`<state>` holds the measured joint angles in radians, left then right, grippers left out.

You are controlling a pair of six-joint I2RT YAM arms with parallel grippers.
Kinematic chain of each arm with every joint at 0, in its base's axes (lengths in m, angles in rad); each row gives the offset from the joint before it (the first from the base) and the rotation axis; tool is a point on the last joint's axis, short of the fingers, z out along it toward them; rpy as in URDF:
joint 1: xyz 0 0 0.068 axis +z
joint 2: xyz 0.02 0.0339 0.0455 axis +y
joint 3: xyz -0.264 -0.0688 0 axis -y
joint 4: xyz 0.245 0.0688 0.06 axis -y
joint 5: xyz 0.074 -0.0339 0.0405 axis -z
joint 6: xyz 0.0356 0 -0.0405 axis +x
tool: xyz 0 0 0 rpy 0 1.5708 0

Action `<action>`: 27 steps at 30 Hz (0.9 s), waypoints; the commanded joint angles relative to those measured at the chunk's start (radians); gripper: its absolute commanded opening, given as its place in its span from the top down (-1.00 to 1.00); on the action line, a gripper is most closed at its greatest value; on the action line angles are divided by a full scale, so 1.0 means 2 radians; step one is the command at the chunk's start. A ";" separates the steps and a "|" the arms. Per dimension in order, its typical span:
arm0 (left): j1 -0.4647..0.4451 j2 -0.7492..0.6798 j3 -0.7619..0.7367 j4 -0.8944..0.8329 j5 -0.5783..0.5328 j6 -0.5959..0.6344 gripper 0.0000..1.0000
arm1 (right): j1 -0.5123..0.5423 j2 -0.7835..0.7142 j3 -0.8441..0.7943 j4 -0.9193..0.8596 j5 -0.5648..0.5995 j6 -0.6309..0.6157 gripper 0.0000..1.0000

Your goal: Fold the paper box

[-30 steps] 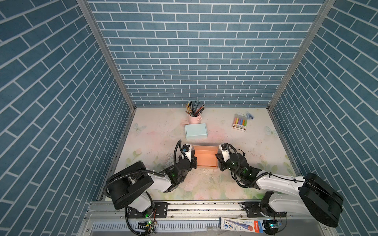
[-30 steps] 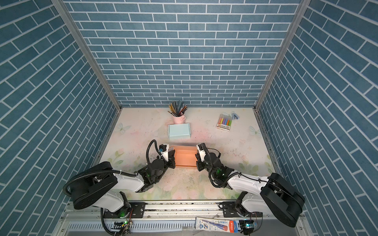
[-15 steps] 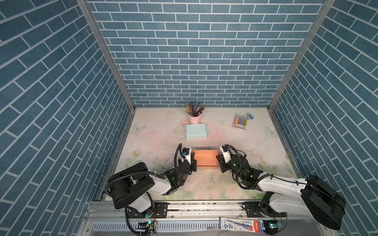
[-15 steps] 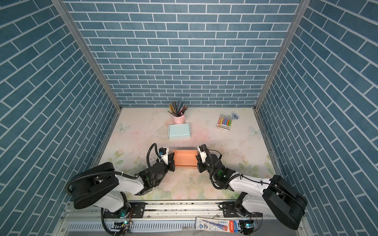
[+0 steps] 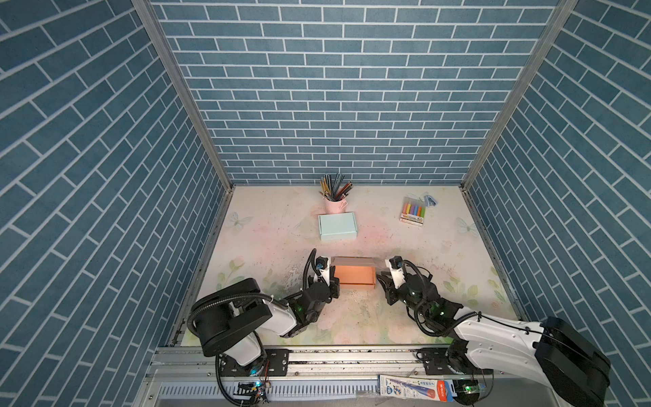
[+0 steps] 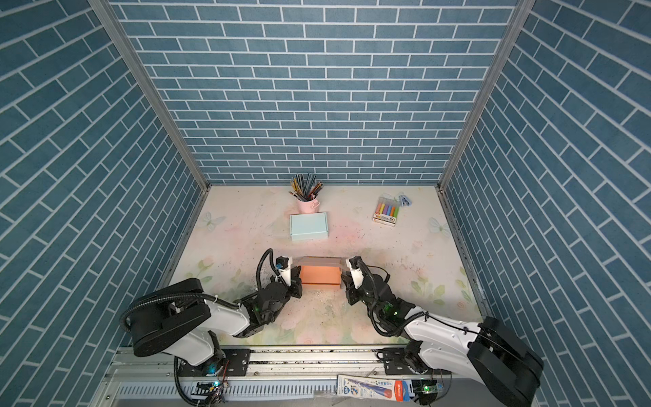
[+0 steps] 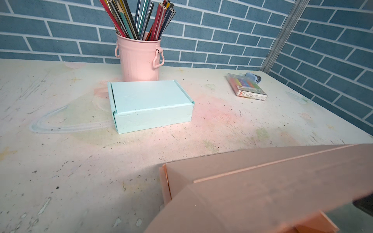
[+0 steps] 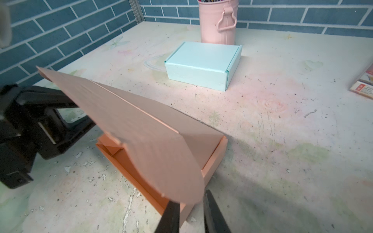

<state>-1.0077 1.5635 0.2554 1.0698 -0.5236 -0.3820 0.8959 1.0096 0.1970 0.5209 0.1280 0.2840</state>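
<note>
Left pincer (image 5: 335,283) pressing together beside your orange box (image 5: 353,276), right pincer (image 8: 190,199) standing slightly spread, pink bucket (image 7: 139,60) holding pencils (image 7: 141,18)

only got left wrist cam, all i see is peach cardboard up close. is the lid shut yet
Observer: No. In the right wrist view the lid stands tilted up over the open tray of the peach box.
Operator: where's the right claw
Observer: The right claw is at the box's right end, jaws apart, by the lid's rounded side flap.
Operator: and the left
Observer: In a top view the left claw sits against the box's left end.
</note>
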 commanded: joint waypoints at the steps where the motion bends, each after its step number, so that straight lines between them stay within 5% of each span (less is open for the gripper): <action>1: -0.007 0.008 -0.010 -0.036 0.001 -0.014 1.00 | 0.002 -0.051 -0.026 0.029 0.011 0.010 0.57; 6: -0.010 0.003 -0.009 -0.042 0.001 -0.014 1.00 | 0.002 -0.159 -0.047 0.014 0.054 -0.004 0.50; 12: -0.012 0.009 -0.003 -0.044 0.003 -0.014 1.00 | 0.001 -0.198 -0.016 -0.018 0.093 -0.007 0.42; 27: -0.022 0.019 0.013 -0.063 -0.010 -0.009 1.00 | -0.022 0.074 0.255 -0.186 -0.028 0.039 0.47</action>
<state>-1.0382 1.5787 0.2783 1.0222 -0.5518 -0.3851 0.8543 1.0988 0.6640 0.2356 0.1509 0.3256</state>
